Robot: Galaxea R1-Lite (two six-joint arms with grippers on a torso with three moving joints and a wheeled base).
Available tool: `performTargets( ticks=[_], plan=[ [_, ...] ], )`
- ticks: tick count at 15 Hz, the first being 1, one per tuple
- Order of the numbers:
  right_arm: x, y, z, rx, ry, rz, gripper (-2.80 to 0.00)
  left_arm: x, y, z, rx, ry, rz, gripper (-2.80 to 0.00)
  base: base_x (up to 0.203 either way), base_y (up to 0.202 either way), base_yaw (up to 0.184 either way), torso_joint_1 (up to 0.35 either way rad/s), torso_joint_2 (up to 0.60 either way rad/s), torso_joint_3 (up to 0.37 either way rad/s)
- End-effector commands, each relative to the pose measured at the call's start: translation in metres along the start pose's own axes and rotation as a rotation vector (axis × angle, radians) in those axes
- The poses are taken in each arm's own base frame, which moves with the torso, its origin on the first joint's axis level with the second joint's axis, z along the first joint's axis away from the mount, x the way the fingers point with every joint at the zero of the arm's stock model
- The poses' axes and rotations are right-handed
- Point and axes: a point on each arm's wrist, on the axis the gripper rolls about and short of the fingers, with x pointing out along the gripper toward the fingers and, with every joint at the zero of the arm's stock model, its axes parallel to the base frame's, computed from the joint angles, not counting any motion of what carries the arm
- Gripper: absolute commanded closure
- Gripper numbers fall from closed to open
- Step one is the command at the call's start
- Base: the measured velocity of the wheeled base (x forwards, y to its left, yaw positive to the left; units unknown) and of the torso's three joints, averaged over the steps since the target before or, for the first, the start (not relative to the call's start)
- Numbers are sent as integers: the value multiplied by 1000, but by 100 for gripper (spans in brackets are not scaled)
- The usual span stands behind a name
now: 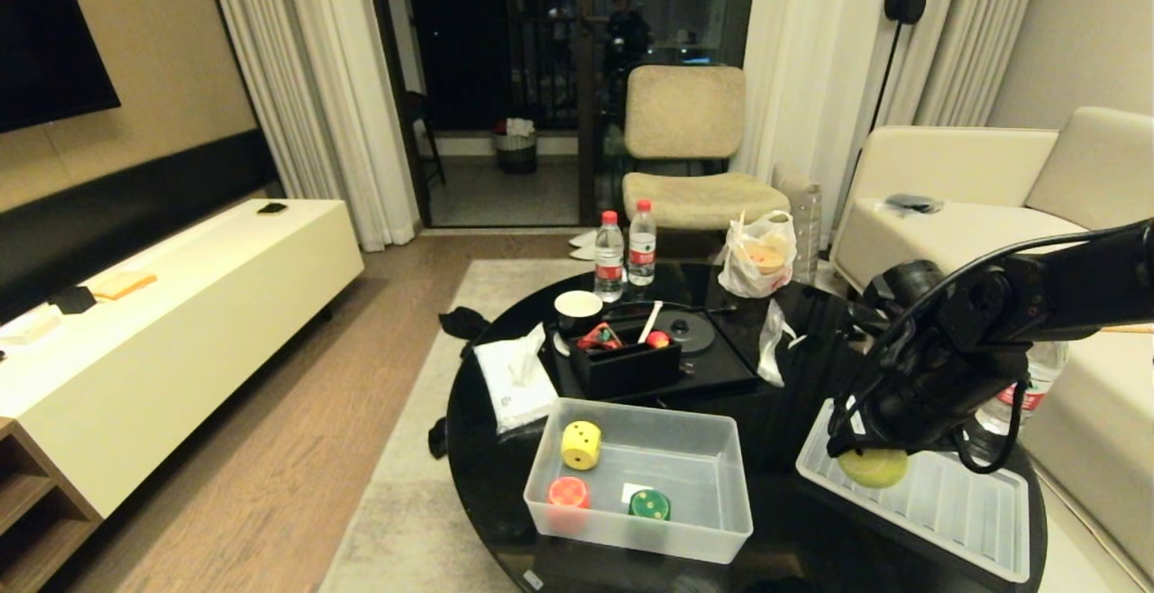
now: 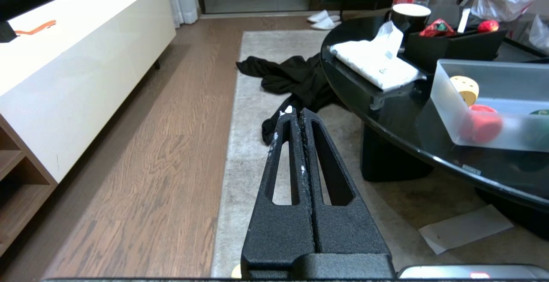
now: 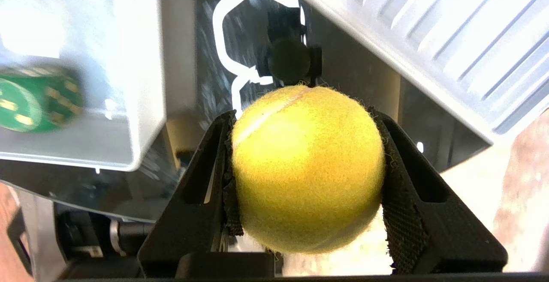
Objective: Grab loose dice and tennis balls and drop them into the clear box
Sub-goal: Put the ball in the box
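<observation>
Tennis ball (image 3: 308, 168) gripped in right hand (image 3: 306, 175) above lid (image 1: 938, 503) (left hand (image 2: 296, 117) closed, parked).

right gripper (image 1: 873, 462) fingers hidden behind its own wrist in the head view, tennis ball (image 1: 873, 468) half covered by it, ribbed lid (image 1: 938, 503) partly masked by the arm, green die (image 3: 36, 97) blurred and cut off by the picture's edge

No legible text or labels
</observation>
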Motion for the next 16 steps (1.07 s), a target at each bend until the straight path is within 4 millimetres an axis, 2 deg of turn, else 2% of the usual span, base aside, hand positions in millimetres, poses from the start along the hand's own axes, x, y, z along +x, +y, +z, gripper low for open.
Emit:
performTargets(
  ticks=[1, 5, 9, 11, 13, 16],
  plan=[
    [-21, 1, 5, -3, -65, 6, 0, 0, 0, 0, 0, 1, 2, 0, 0, 0, 0, 0, 0, 0],
    [-47, 13, 19, -20, -100, 33, 0, 0, 0, -1, 0, 3, 1, 0, 0, 0, 0, 0, 0, 0],
    [-68, 39, 40, -65, -151, 70, 0, 0, 0, -1, 3, 7, 0, 0, 0, 0, 0, 0, 0, 0],
    [-65, 57, 51, -88, -146, 89, 0, 0, 0, -1, 3, 7, 0, 0, 0, 0, 0, 0, 0, 0],
    [-55, 84, 59, -122, -145, 118, 0, 0, 0, -1, 3, 7, 0, 0, 0, 0, 0, 0, 0, 0],
    [-35, 121, 56, -194, -100, 144, 0, 0, 0, -1, 3, 7, 0, 0, 0, 0, 0, 0, 0, 0]
  ],
)
